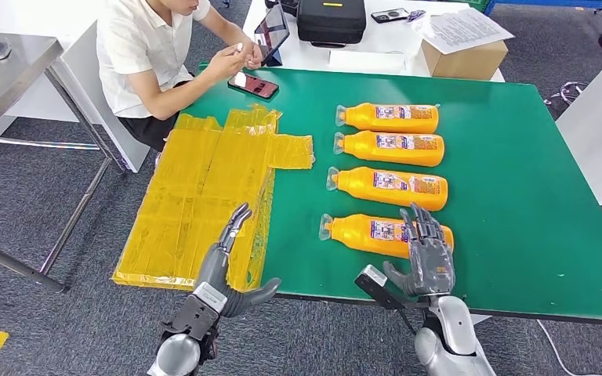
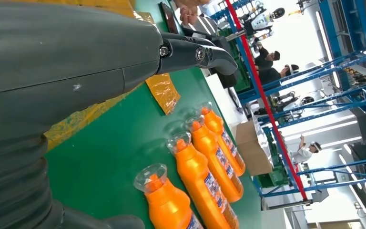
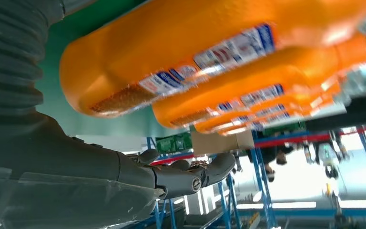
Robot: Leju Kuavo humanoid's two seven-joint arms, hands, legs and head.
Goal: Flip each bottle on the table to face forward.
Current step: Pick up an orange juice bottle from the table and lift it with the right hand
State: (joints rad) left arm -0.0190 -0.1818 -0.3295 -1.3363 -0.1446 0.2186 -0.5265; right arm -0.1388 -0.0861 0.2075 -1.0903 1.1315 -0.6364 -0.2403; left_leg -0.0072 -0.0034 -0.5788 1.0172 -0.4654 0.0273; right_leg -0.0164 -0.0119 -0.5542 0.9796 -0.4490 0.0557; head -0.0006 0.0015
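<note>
Several orange bottles lie side by side on the green table, caps pointing left and labels up. The nearest bottle lies close to the front edge. My right hand hovers over its base end with fingers spread, and the right wrist view shows a gap between fingers and bottle. Beyond it lie another bottle, a third and the farthest. My left hand is open above the table's front left corner. The left wrist view shows the bottle row.
Yellow plastic sheets cover the table's left part and hang over its edge. A person sits at the far left corner beside a phone and a tablet. A cardboard box and a black bag stand behind.
</note>
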